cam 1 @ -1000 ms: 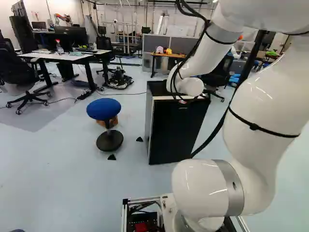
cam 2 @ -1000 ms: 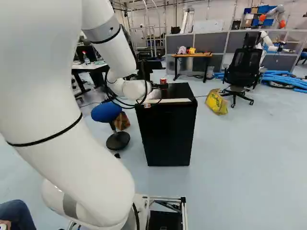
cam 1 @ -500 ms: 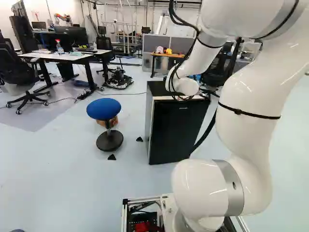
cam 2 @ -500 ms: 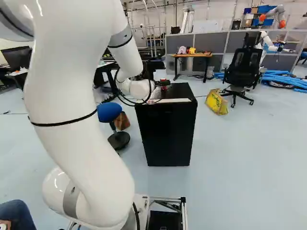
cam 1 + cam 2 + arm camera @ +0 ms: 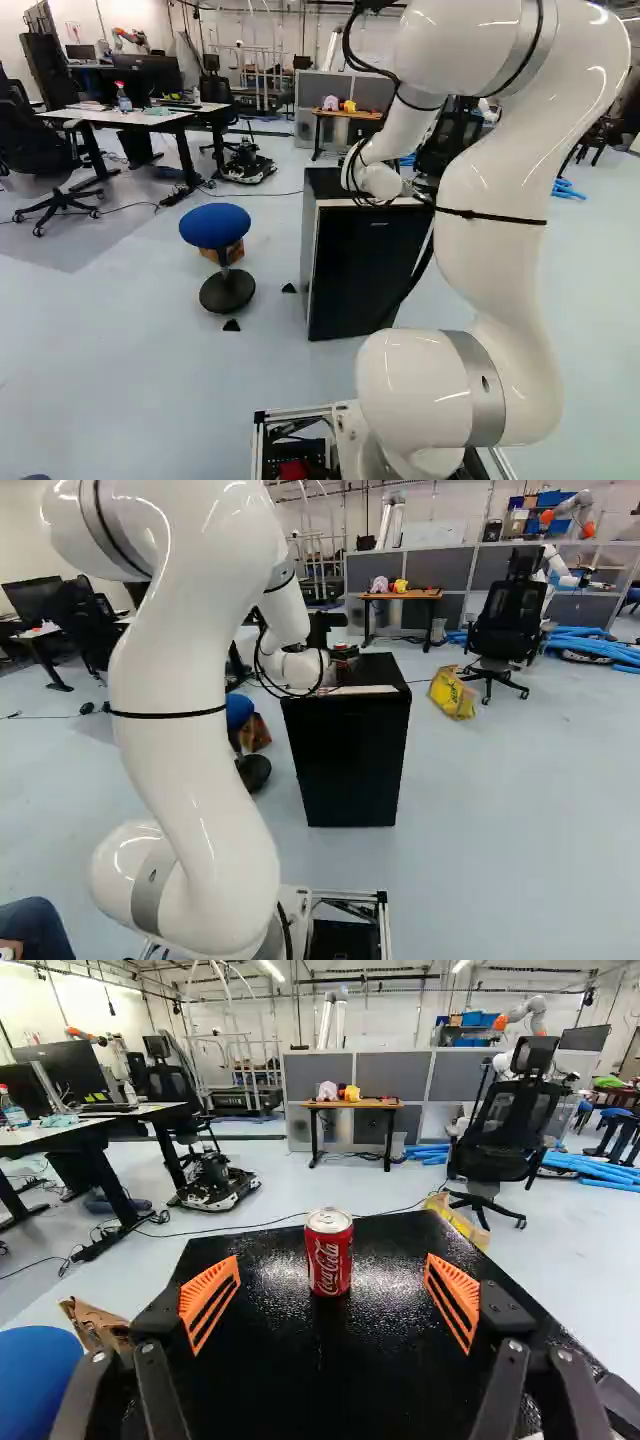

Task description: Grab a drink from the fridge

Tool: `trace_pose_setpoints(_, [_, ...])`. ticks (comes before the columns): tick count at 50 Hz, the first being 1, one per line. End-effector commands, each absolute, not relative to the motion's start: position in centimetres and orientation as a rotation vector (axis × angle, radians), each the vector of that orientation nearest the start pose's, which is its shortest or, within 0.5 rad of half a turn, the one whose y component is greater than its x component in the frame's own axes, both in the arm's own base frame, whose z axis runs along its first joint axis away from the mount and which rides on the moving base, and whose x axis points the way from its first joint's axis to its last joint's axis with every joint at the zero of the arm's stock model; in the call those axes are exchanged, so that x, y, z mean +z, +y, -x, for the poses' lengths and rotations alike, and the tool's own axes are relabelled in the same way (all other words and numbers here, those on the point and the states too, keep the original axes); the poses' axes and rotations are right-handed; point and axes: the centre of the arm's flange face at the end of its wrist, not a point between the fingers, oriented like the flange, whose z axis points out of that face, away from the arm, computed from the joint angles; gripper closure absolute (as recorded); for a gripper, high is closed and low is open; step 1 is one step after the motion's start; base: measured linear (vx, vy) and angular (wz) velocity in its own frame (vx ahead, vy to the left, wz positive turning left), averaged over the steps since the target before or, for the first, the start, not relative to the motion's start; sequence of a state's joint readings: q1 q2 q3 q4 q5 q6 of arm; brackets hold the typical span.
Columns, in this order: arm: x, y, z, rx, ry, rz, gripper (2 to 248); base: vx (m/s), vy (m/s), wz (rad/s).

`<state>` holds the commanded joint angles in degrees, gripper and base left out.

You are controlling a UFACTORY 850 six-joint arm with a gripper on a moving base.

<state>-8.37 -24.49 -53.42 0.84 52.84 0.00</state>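
Black fingers of my gripper [image 5: 344,654] show small beside the white wrist, over the top of the black fridge [image 5: 350,760] in the right base view. The fridge door is closed. In the wrist view my gripper [image 5: 332,1310] is wide open, its orange pads [image 5: 210,1295] apart with nothing gripped. A red drink can [image 5: 330,1252] stands upright on the glossy black fridge top [image 5: 300,1360], centred ahead of the gap between the fingers and touching neither. In the left base view the wrist hides the can and the gripper.
A blue stool [image 5: 215,226] stands left of the fridge in the left base view. Farther back are desks [image 5: 140,118], a small wooden table [image 5: 400,595], an office chair [image 5: 505,630], a yellow bag [image 5: 452,693] and another robot [image 5: 572,502]. A person sits near the base [image 5: 40,930].
My arm's upper part has swung left in the left base view and right in the right one. The wrist has shifted slightly closer to the can. The base and fridge have stayed put.
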Motion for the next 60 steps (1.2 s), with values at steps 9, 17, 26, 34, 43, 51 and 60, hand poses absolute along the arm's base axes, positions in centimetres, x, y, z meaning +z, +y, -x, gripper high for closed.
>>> trace_pose_setpoints(9, [39.4,-9.1,-60.1,-2.128,0.206,2.438,3,0.000,0.000,0.000])
trace_pose_setpoints(17, [38.3,-9.6,-61.8,-2.136,0.209,2.434,3,0.000,0.000,0.000])
trace_pose_setpoints(26, [37.0,-10.1,-63.6,-2.146,0.212,2.428,3,0.000,0.000,0.000])
trace_pose_setpoints(34, [36.8,-10.5,-65.3,-2.172,0.213,2.408,3,0.000,0.000,0.000])
trace_pose_setpoints(43, [36.4,-11.0,-67.1,-2.194,0.216,2.392,3,0.000,0.000,0.000])
trace_pose_setpoints(51, [36.0,-11.4,-68.7,-2.214,0.218,2.377,3,0.000,0.000,0.000])
trace_pose_setpoints(60, [35.5,-12.0,-70.4,-2.225,0.224,2.370,3,0.000,0.000,0.000])
